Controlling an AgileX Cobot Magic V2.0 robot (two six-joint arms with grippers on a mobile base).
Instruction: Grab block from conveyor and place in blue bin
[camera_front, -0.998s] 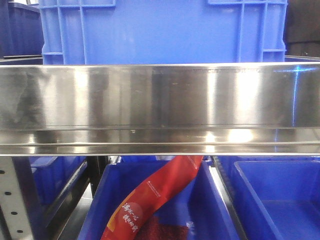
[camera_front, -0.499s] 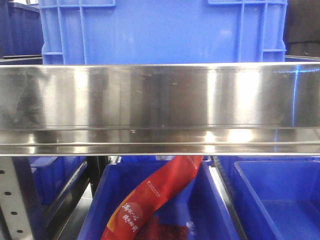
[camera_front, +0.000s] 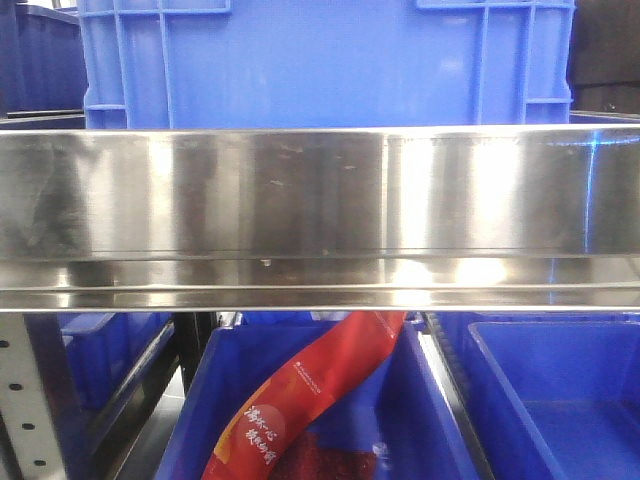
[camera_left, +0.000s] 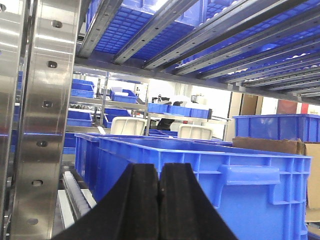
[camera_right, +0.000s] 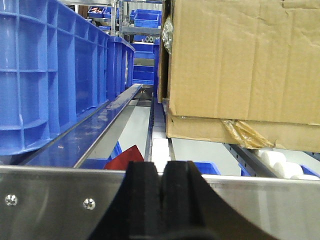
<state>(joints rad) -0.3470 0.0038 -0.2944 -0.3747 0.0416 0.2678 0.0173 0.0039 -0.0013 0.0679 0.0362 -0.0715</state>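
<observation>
Left gripper (camera_left: 159, 187): we are holding its black fingers pressed together, nothing between.
Right gripper (camera_right: 163, 187): we are keeping its jaws closed, empty.

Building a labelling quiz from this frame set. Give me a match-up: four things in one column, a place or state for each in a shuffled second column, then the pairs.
Things
1. left gripper
2. red packet
3. cardboard box
4. steel rail

Places or states
A. lying in a lower blue bin
B. spans the front view, a blue crate behind it
C. shut, nothing between the jaws
D. on the right in the right wrist view

Pairs: 1-C, 2-A, 3-D, 4-B
</observation>
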